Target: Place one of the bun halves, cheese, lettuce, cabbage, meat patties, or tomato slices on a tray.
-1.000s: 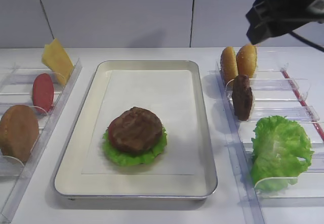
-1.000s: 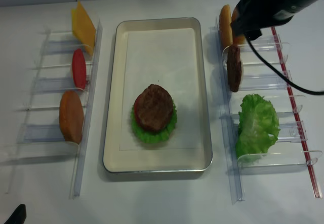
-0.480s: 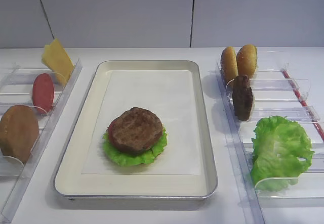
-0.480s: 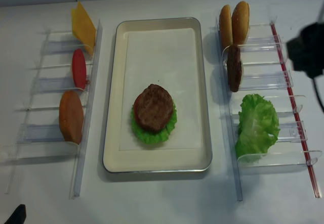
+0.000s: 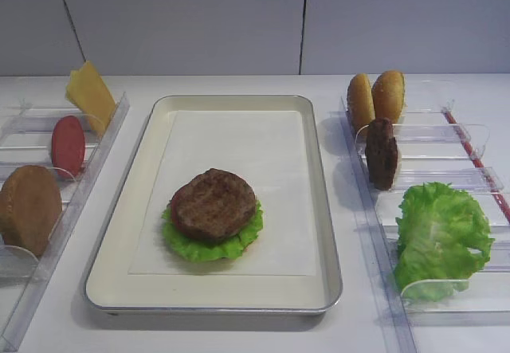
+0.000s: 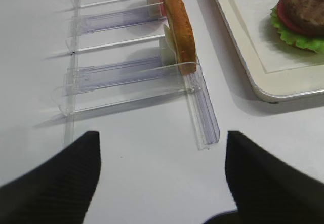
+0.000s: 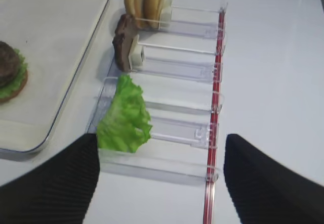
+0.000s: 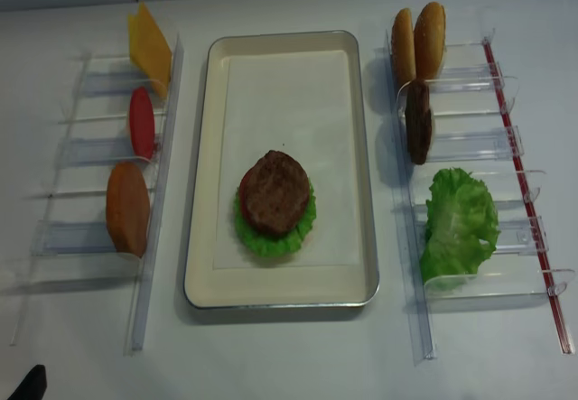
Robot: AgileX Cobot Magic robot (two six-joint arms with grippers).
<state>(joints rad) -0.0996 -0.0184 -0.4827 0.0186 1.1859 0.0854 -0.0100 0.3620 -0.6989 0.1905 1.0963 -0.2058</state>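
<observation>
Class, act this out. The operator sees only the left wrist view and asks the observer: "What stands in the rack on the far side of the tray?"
Observer: Two golden-brown bun halves stand on edge in the rear slot of the clear plastic rack.
Operator: Is there a patty in it?
Observer: Yes, one dark brown round meat patty stands upright in the slot just in front of the buns.
Operator: And the right arm?
Observer: The right pincer hovers open and empty in front of the near end of that rack, clear of the ruffled green lettuce leaf.
</observation>
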